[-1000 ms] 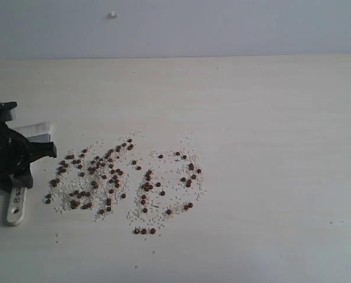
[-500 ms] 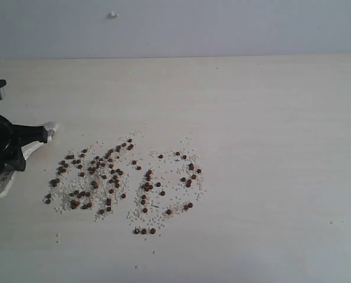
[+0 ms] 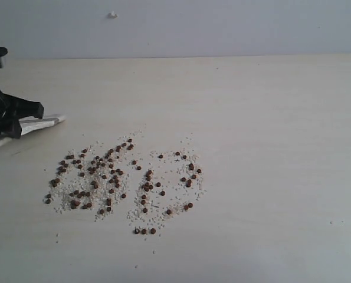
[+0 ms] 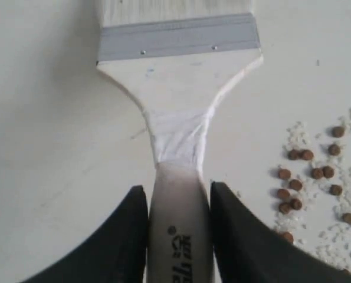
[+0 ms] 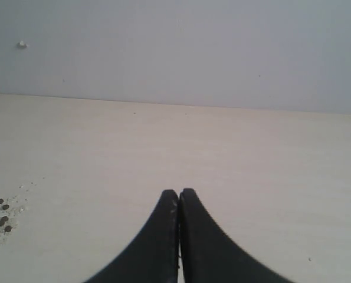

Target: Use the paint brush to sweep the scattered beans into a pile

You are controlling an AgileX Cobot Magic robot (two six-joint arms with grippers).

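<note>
Cream wooden paint brush (image 4: 178, 118) is clamped in my left jaws, left of the small reddish-brown beans (image 3: 111, 172); right jaws clenched empty.

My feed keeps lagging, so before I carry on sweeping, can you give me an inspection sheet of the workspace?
Surface: pale wood-look table, flat, no damage seen.
Job's things: beans scattered in two loose patches, not yet piled; brush is held up left of the spill in the exterior view, its bristles apart from the beans.
Clutter: white grains mixed through and around the beans.
Grippers: left gripper shut on the brush handle; right gripper shut, holding nothing, away from the spill.
Cables: nothing seen.
Surroundings: plain grey wall behind the table, with one small white mark.
</note>
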